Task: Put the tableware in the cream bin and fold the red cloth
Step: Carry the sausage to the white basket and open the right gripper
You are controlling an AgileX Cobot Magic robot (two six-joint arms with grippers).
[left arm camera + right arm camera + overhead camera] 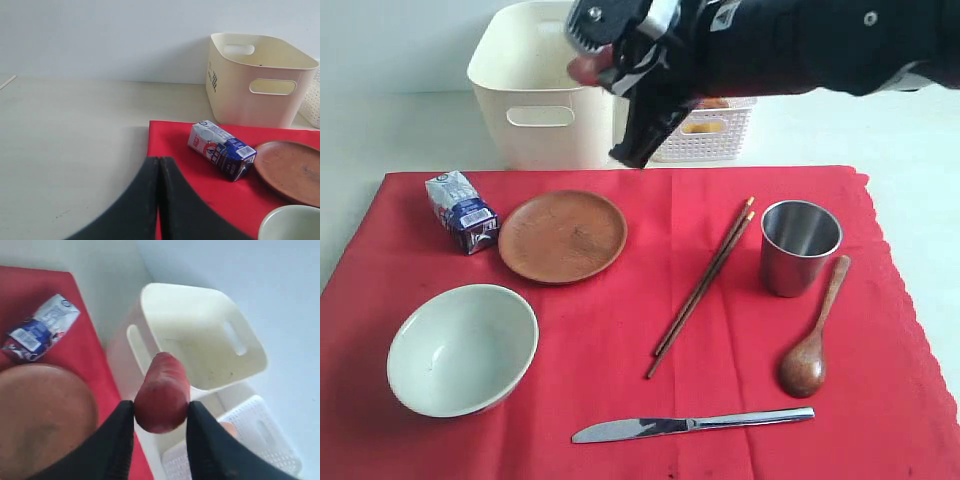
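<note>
Bright red scalloped-edged cloth (620,330) is lying flat; right jaws are pinching a smooth reddish lump (162,392), left jaws are pressing together.

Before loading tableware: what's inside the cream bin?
Bare pale floor with faint specks shows in the cream bin; part is hidden behind the reddish item in the right tool.
</note>
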